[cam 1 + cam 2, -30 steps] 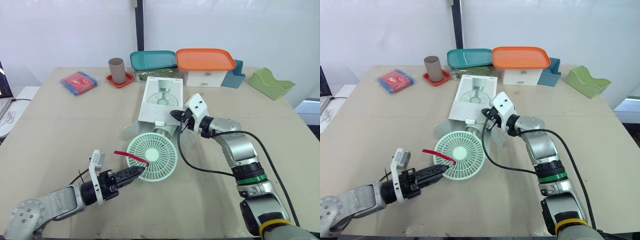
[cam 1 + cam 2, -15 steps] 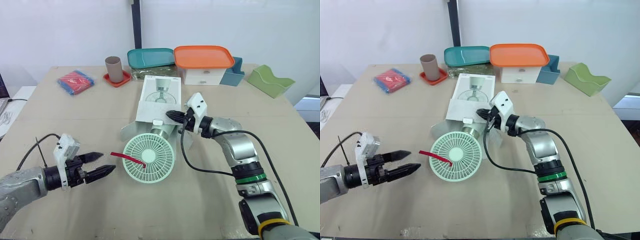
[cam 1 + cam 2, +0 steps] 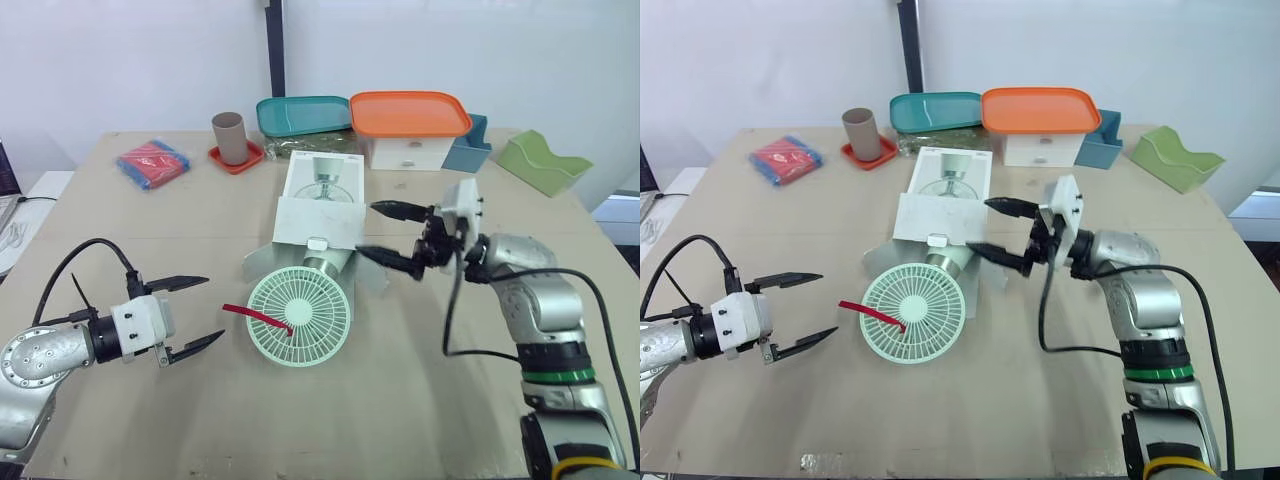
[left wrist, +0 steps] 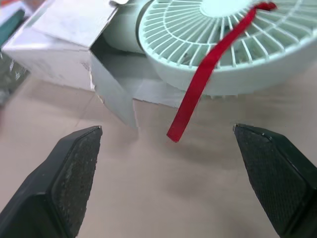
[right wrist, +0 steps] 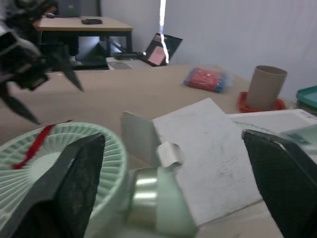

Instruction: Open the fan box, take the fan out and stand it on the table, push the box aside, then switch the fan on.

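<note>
left pincer released | right pincer released | round ribbed fan apparently half-inside box

bare table before fan, box behind

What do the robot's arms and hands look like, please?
Both arms are silver-grey, each with a black cable. The left hand and right hand each have two black fingers and a white wrist block. The right arm carries green and yellow rings.

Both spread wide — left end effector and right end effector, facing inward.
</note>
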Tool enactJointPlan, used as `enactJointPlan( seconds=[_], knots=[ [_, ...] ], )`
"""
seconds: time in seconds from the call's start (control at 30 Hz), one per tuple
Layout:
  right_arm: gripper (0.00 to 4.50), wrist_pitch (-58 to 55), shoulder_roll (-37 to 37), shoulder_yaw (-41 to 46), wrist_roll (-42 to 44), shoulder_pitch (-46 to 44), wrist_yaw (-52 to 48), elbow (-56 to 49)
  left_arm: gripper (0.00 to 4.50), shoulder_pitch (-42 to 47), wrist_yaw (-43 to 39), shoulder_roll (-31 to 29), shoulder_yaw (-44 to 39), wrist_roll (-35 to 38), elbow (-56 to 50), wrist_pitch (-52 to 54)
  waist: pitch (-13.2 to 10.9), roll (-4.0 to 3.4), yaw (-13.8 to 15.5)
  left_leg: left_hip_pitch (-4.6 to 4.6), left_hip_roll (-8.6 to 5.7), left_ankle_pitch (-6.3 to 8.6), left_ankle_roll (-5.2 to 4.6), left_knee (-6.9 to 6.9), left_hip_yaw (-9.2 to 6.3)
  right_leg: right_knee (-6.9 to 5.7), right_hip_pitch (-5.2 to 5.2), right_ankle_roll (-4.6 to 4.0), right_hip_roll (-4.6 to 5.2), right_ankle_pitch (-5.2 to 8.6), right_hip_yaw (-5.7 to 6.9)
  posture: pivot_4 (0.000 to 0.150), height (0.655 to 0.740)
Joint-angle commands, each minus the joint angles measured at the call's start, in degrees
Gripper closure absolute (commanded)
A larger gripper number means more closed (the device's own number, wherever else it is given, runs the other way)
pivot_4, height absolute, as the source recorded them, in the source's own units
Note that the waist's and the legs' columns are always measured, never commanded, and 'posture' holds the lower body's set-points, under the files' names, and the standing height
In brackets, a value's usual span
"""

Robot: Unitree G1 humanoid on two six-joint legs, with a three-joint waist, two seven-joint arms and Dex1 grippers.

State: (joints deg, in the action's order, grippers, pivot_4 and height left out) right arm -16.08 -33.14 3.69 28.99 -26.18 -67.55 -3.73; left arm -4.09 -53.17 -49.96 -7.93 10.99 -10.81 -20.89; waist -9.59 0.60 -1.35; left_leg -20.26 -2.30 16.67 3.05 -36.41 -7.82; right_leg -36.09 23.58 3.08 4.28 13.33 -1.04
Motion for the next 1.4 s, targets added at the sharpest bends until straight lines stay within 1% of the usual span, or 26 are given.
enactJointPlan(
  seconds=[0.03,0.2,0.27,0.37,0.4,0.57,0.73,0.83,0.93,1.13,1.27,1.4],
  knots=[
    [0.07,2.84,-1.8,0.93,2.21,4.76,-4.12,-5.46,0.0,2.49,0.94,0.47,0.32,-5.47,4.13,-10.99,-0.01,-0.01,-0.1,0.02,0.0,0.0,0.0,-0.01,0.03,0.0,0.0,0.01,0.0,-0.01,-0.01,0.15,0.74],
    [0.07,5.83,-2.57,0.9,2.97,10.42,-7.24,-7.34,0.0,6.7,4.21,0.44,2.58,-14.15,11.08,-25.87,-0.01,-0.02,-0.11,0.08,0.02,0.01,-0.02,-0.06,0.12,-0.01,-0.03,0.04,0.0,-0.06,-0.04,0.15,0.74],
    [0.07,7.19,-3.03,0.4,2.97,11.72,-9.04,-7.6,0.0,8.5,6.3,0.31,3.62,-18.69,13.61,-32.57,-0.01,-0.02,-0.04,0.1,0.02,0.0,-0.01,-0.09,0.14,-0.01,-0.05,0.05,-0.01,-0.08,-0.04,0.15,0.74],
    [0.07,7.63,-2.43,0.05,2.93,11.95,-8.05,-8.3,0.0,11.67,10.8,1.47,4.48,-26.15,16.19,-42.49,-0.01,-0.01,-0.02,0.11,0.01,0.0,-0.01,-0.13,0.12,-0.01,-0.09,0.08,-0.01,-0.11,-0.04,0.15,0.74],
    [0.07,7.76,-2.1,-0.12,2.72,11.71,-7.51,-8.26,0.0,12.95,12.85,2.33,4.24,-29.98,17.19,-45.48,-0.01,-0.01,-0.03,0.11,0.01,0.0,-0.01,-0.14,0.12,-0.01,-0.09,0.09,-0.01,-0.12,-0.04,0.15,0.74],
    [0.07,8.85,-1.95,-1.16,1.81,11.32,-6.75,-8.17,0.0,17.36,21.46,5.52,2.57,-41.41,20.25,-52.01,-0.01,0.0,-0.01,0.11,-0.01,0.0,0.0,-0.16,0.1,-0.03,-0.12,0.13,-0.01,-0.15,-0.03,0.15,0.74],
    [0.07,9.17,-1.73,-1.89,1.34,10.64,-5.83,-7.98,0.0,19.86,30.47,8.15,1.86,-51.99,21.94,-55.33,0.0,0.0,-0.03,0.12,-0.02,0.0,0.0,-0.2,0.1,-0.07,-0.11,0.16,-0.01,-0.18,-0.03,0.15,0.74],
    [0.07,9.22,-1.7,-2.25,1.09,10.4,-4.96,-8.31,0.0,20.99,37.72,10.06,2.07,-59.79,22.23,-55.76,0.01,0.01,0.0,0.12,-0.03,-0.01,0.0,-0.23,0.09,-0.08,-0.13,0.17,-0.01,-0.19,-0.03,0.15,0.74],
    [0.07,9.19,-1.73,-2.45,1.09,10.14,-4.58,-8.49,0.0,21.9,42.3,10.57,3.4,-64.33,22.87,-56.69,0.01,0.01,-0.01,0.12,-0.03,-0.01,0.0,-0.24,0.09,-0.09,-0.13,0.18,-0.01,-0.2,-0.03,0.15,0.74],
    [0.07,9.64,-1.89,-2.69,0.81,9.48,-4.03,-7.91,0.0,24.22,51.4,9.92,6.51,-71.96,24.12,-55.86,0.02,0.03,0.01,0.12,-0.05,-0.01,0.01,-0.32,0.08,-0.15,-0.15,0.19,0.0,-0.22,-0.03,0.15,0.74],
    [0.07,9.69,-2.04,-3.01,0.7,9.49,-3.89,-7.94,0.0,25.36,59.25,8.11,10.33,-77.66,25.12,-54.23,0.03,0.04,-0.01,0.12,-0.06,-0.01,0.0,-0.33,0.09,-0.18,-0.14,0.19,0.0,-0.22,-0.03,0.15,0.74],
    [0.07,9.59,-1.95,-3.11,0.7,9.38,-3.49,-8.17,0.0,26.65,66.58,5.92,14.44,-81.83,26.55,-51.66,0.03,0.04,0.0,0.12,-0.06,-0.01,0.0,-0.34,0.09,-0.22,-0.13,0.19,0.0,-0.22,-0.03,0.15,0.74]
  ],
)
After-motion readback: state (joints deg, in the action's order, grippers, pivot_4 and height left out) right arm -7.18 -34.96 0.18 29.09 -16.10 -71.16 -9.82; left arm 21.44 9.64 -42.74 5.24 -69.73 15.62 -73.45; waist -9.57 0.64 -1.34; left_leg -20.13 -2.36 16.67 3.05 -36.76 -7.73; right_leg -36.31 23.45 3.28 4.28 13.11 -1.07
